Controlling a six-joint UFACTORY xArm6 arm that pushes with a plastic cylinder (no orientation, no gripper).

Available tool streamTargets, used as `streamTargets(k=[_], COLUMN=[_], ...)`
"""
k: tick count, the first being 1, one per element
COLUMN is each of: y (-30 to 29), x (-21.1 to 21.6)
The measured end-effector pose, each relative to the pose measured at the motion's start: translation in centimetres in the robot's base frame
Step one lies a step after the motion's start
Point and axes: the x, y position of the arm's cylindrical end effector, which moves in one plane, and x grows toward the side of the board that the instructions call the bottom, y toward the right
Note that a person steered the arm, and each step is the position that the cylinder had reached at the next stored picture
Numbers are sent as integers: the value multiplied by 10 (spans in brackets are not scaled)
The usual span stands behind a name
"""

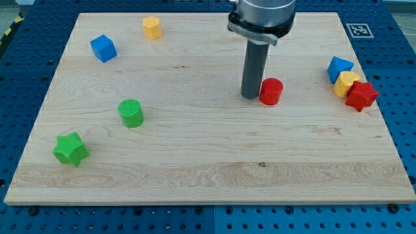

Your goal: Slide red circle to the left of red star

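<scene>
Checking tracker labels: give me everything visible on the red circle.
The red circle is a short, solid red cylinder standing upright on its flat end, matte, plastic-looking. It sits right of centre on the wooden board. My tip stands right at its view-left side, seemingly touching. No block touches it; the red star lies well to its right.

Pale wood-grain board (195,162), matt red circle (271,91)

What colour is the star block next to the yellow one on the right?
Red. The red star shows plainly in the camera view, touching the yellow block.
</scene>
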Motion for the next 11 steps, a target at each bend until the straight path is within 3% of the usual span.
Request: streamTargets(k=[1,3,6,11], y=[14,33,77,104], x=[-9,26,27,26])
